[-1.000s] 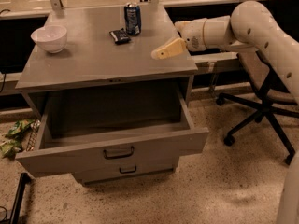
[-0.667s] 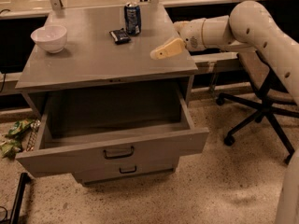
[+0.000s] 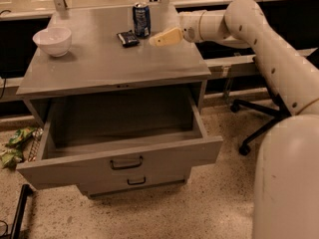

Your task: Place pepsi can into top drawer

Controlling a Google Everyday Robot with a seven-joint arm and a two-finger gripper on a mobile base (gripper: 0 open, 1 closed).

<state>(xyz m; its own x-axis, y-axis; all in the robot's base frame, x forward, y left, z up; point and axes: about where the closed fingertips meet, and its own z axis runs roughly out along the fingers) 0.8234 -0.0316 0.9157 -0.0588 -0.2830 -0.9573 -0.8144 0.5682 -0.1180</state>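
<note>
Speckled floor (image 3: 219,198) surrounds a grey metal cabinet (image 3: 114,66) at centre frame. Toward 12 o'clock on its top stands the small dark-blue pepsi can with a silver rim (image 3: 141,20), upright. A flat dark snack packet (image 3: 128,38) lies just beside the can at its 8 o'clock. A round white bowl (image 3: 52,40) sits well apart, at 9 o'clock of the top. The wide grey top drawer with a dark curved handle (image 3: 75,168) is pulled out, and the shallower lower drawer (image 3: 99,187) sits beneath it. A white robot arm (image 3: 279,59) reaches in from 3 o'clock. The tan gripper (image 3: 155,40) hovers over the top at the can's 4 o'clock, near it but not touching. The gripper holds nothing, and how far open it is cannot be told.
</note>
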